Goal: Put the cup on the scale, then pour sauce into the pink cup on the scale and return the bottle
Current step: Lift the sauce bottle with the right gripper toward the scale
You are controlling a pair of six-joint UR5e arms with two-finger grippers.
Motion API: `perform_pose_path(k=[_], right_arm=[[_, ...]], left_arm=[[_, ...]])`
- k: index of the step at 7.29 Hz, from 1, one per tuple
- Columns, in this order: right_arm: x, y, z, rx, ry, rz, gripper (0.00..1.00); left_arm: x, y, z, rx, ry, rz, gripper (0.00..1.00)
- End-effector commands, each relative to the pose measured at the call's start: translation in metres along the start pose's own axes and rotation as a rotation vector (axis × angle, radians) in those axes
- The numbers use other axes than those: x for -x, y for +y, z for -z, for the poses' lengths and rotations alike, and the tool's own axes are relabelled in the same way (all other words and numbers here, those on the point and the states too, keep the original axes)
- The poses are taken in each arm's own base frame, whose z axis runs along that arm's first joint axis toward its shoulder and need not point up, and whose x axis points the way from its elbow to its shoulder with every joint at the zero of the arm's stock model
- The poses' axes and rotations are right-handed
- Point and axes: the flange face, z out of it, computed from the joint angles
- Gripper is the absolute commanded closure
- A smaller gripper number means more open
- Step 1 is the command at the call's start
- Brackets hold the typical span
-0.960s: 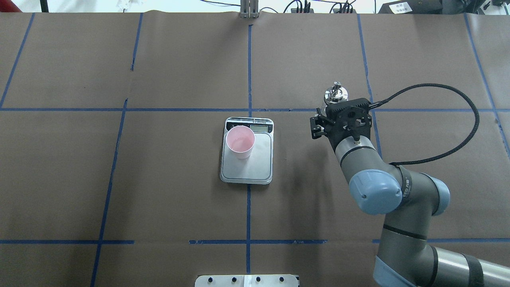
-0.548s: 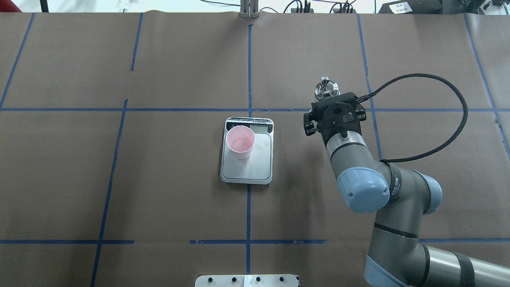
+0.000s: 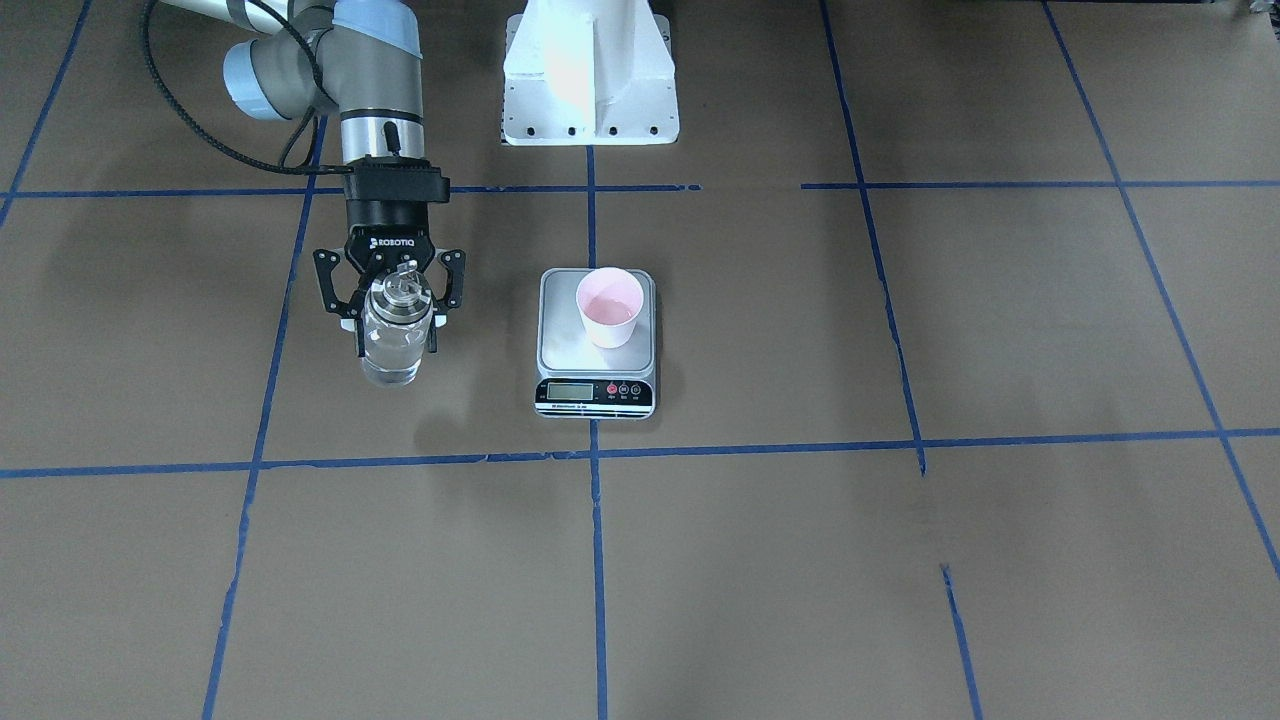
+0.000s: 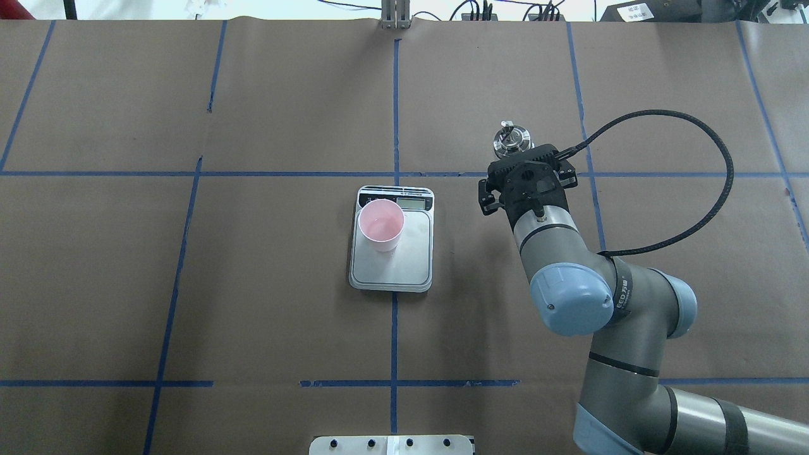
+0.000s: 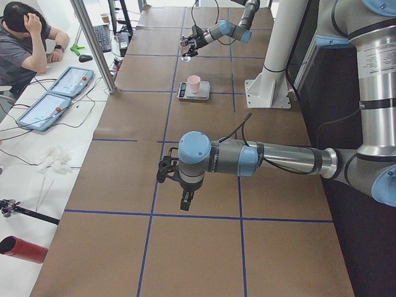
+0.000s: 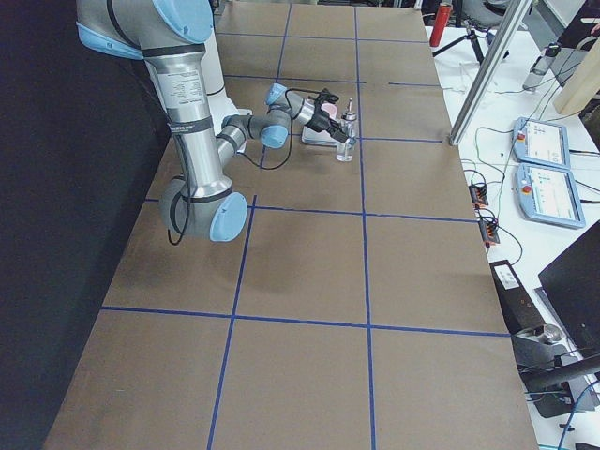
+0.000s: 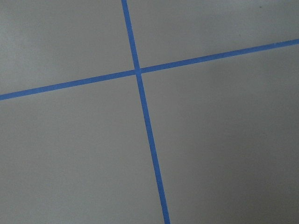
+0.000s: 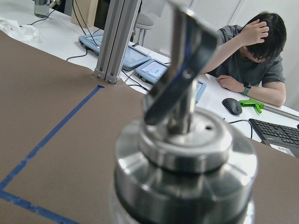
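The pink cup (image 4: 381, 224) stands upright on the far left part of the scale (image 4: 404, 265), next to its display. It shows in the front view as well, the cup (image 3: 610, 305) on the scale (image 3: 565, 345). My right gripper (image 3: 396, 335) is shut on the clear glass bottle (image 3: 391, 350) and holds it upright, right of the scale in the overhead view, where the silver cap (image 4: 510, 140) shows beyond the wrist. The cap (image 8: 187, 154) fills the right wrist view. My left gripper (image 5: 170, 173) hangs over bare table far from the scale; it is open.
The white robot base (image 3: 590, 70) stands at the near table edge. A metal post (image 4: 395, 16) is at the far table edge. An operator (image 5: 28, 37) sits beyond that edge with tablets and cables. Blue tape lines cross the brown table cover.
My right gripper has carried the bottle to the left, toward the scale, and slightly toward the far edge. The cup and scale have not moved.
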Motion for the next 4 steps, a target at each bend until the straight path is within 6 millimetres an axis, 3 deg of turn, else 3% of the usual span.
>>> perform_pose_path(k=[1, 3, 4], right_arm=[[0.006, -0.003, 0.002, -0.001, -0.009, 0.058, 1.00], [0.011, 0.002, 0.005, -0.008, 0.008, 0.202, 1.00], [0.028, 0.018, 0.012, -0.008, 0.097, 0.325, 1.00]], left_arm=[[0.001, 0.001, -0.001, 0.003, 0.000, 0.002, 0.00], [0.003, 0.001, -0.003, 0.008, 0.001, 0.005, 0.00], [0.004, 0.002, -0.004, 0.009, 0.000, 0.008, 0.00]])
